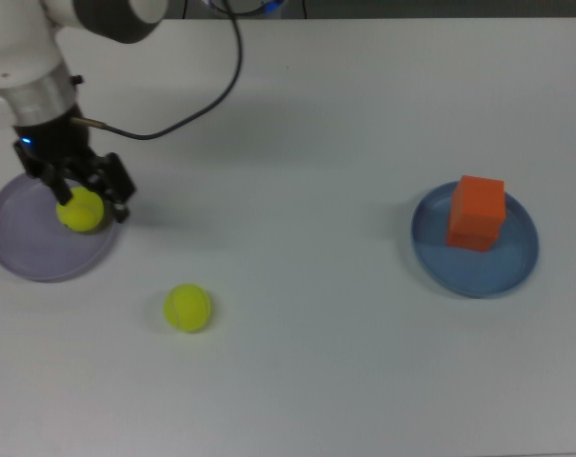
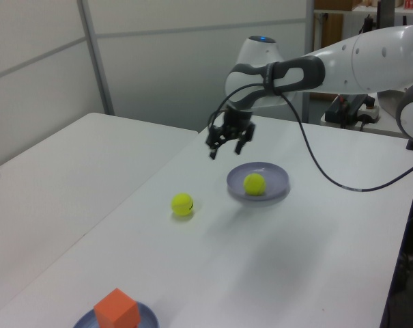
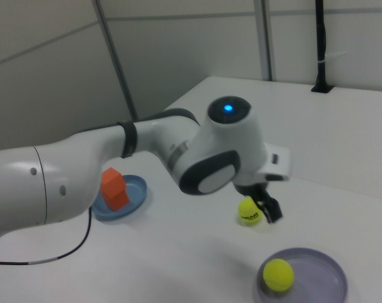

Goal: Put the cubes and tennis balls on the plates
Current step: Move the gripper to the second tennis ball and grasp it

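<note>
A: What lies on the table [image 1: 345, 114]?

B: A smooth white top with two shallow round plates. The lavender plate [image 1: 21, 249] sits at nine o'clock in the top view, the blue plate [image 1: 502, 271] at three o'clock, well apart. An orange cube [image 1: 477, 212], matte and sharp-edged, stands on the blue plate, toward its twelve o'clock rim.

A: And the balls?

B: Two fuzzy yellow-green ones. One ball [image 1: 81, 210] rests in the lavender plate near its two o'clock rim; the right view shows it [image 3: 278, 274] sitting free on the dish. The loose ball [image 1: 188, 307] lies on bare table at about four o'clock from that plate, close to it, with dark print showing in the right view.

A: The gripper [image 2: 226, 142]?

B: Its black fingers are spread, pinching nothing. In the left view it hangs above the table, at ten o'clock from the lavender plate.

A: Room to move?

B: A wide bare stretch of table runs between the plates. A black cable [image 1: 197, 95] trails from the arm over the top at eleven o'clock.
</note>
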Controlling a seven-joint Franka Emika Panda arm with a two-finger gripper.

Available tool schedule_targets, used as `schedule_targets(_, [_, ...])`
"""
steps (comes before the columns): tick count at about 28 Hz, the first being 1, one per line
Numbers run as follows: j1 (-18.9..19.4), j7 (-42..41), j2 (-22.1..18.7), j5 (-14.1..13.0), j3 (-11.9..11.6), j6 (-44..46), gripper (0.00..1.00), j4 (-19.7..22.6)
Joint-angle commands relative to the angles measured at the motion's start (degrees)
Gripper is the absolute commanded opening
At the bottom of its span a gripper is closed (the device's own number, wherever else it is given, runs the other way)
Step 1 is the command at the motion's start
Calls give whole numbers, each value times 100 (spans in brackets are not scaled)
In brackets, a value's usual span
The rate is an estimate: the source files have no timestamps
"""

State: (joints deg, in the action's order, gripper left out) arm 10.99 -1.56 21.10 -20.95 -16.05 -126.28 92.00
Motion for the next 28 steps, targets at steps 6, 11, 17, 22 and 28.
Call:
schedule_targets(6, [263, 358, 631, 3, 647, -818, 100, -217])
schedule_targets(11, [290, 358, 1080, 100, 656, -1022, 100, -498])
schedule_targets(17, [281, 349, 1133, 135, 656, -1039, 100, -516])
schedule_targets(22, [272, 332, 1282, 135, 656, -1197, 100, -542])
schedule_targets(28, [299, 341, 1598, 179, 753, -1812, 100, -578])
